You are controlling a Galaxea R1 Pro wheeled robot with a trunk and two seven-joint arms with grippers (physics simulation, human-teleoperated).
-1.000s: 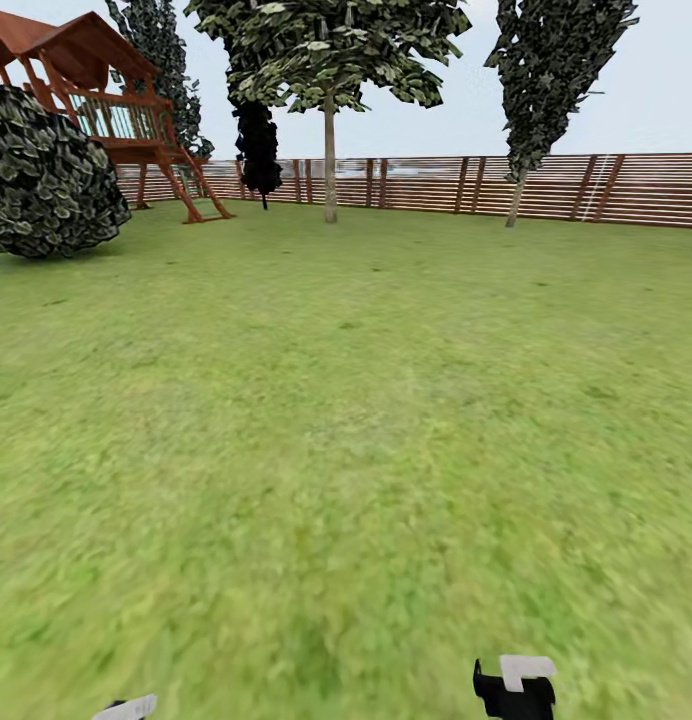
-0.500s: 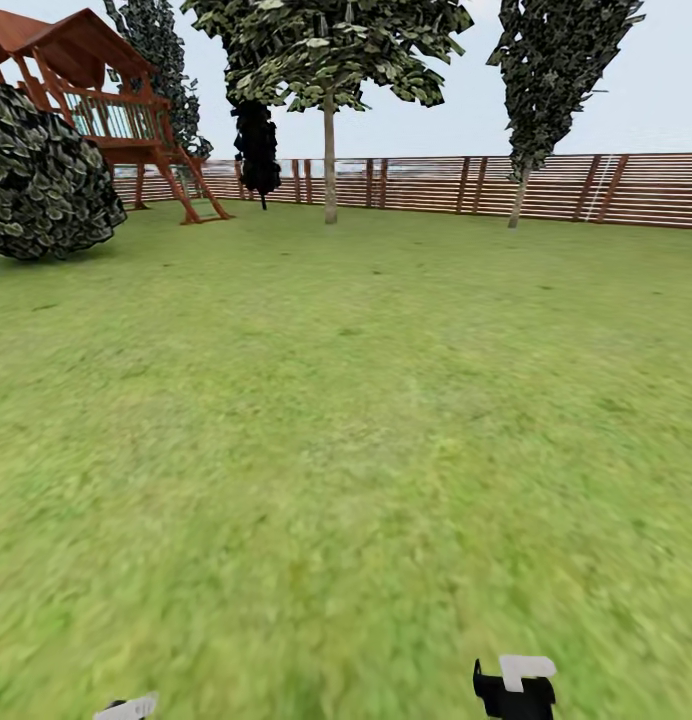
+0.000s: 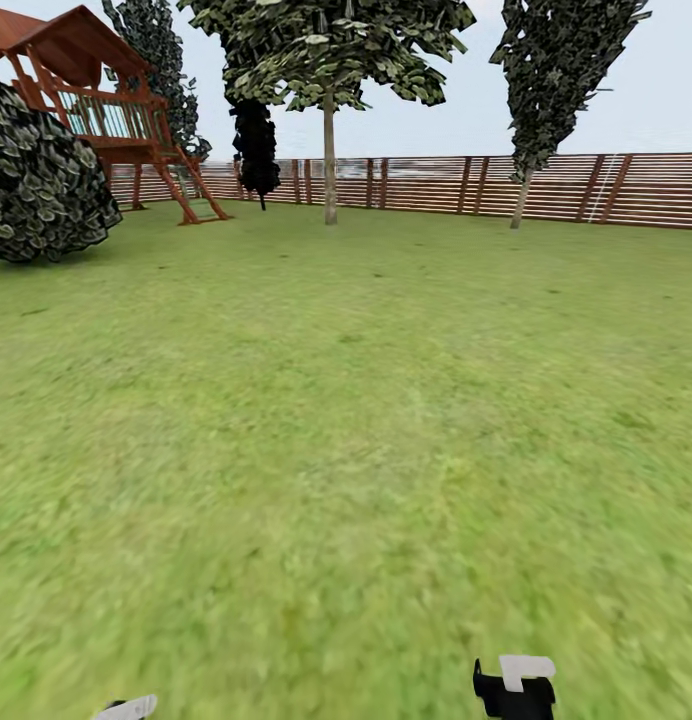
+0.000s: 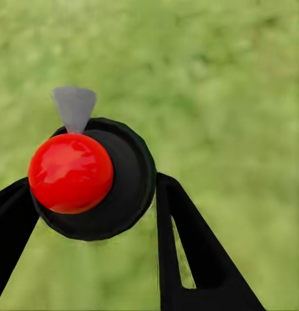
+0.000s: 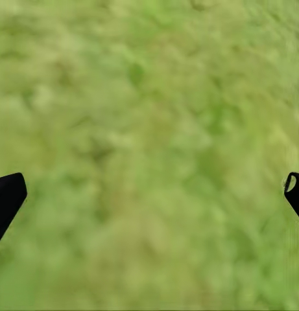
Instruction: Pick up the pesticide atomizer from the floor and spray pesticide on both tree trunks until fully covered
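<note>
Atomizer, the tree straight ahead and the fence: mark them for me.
pesticide atomizer (image 4: 71,172), left wrist view, on its red top.
tree (image 3: 330,170), head view, on the pale trunk.
fence (image 3: 426,186), head view, on the slats.

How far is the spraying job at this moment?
Done: the bottle is picked up and sits between the left tool's fingers, over grass. In hand: the robot faces the lawn with the pale-trunk trees far ahead by the fence. Left: reaching and spraying both trunks; no spray visible. The right tool is open.
</note>
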